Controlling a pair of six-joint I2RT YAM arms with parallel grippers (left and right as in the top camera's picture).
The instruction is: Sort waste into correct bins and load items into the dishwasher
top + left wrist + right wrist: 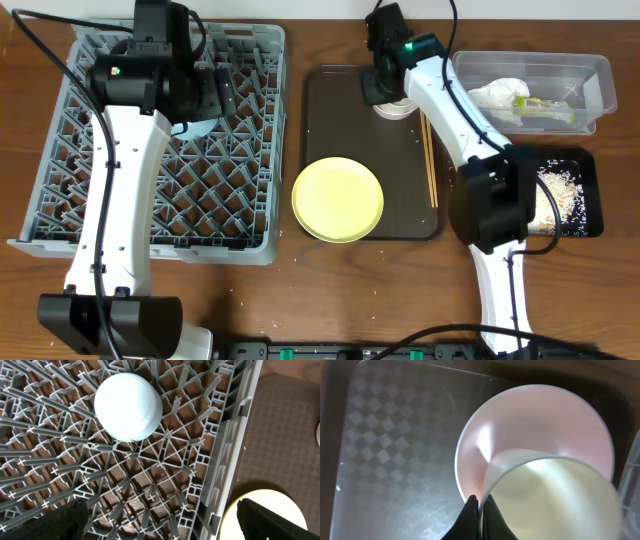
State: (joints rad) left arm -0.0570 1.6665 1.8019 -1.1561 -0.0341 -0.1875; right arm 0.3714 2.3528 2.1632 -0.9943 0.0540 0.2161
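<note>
1. Scanning the edges: the rack (200, 205) fills the desk's (400, 290) left side, and its right rim runs just beside the brown tray (340, 110). The plate (338, 198) overhangs that tray's left edge, near the rack wall.
2. Bare tray floor shows between the plate and the tray's far end. The chopsticks (431, 160) lie straight along the tray's right side.
3. Over on the far right, the tub (603, 95) holds the tissue (497, 93) and the wrapper (545, 108). Just in front of it sits the black tray (596, 205), scattered with rice (555, 190).
4. Left wrist view: the blue bowl (128, 406) sits upside down on the rack's pegs. The left end effector (161, 505) hangs above the lattice, released, with its fingers (65, 522) spread wide and touching nothing.
5. Right wrist view: the right end effector (480, 507) is clenched, grasping the cup (555, 500) by its wall with a fingertip on either side. The cup sits within the pink bowl's (535, 420) outline, but I cannot tell whether the two touch.
6. From overhead, the arms cover most of the blue bowl, and only a pale sliver of the pink bowl and cup shows under the right arm at the tray's far end. The wrist views show those pieces plainly. Only the overhead shows the black tray and the chopsticks.
</note>
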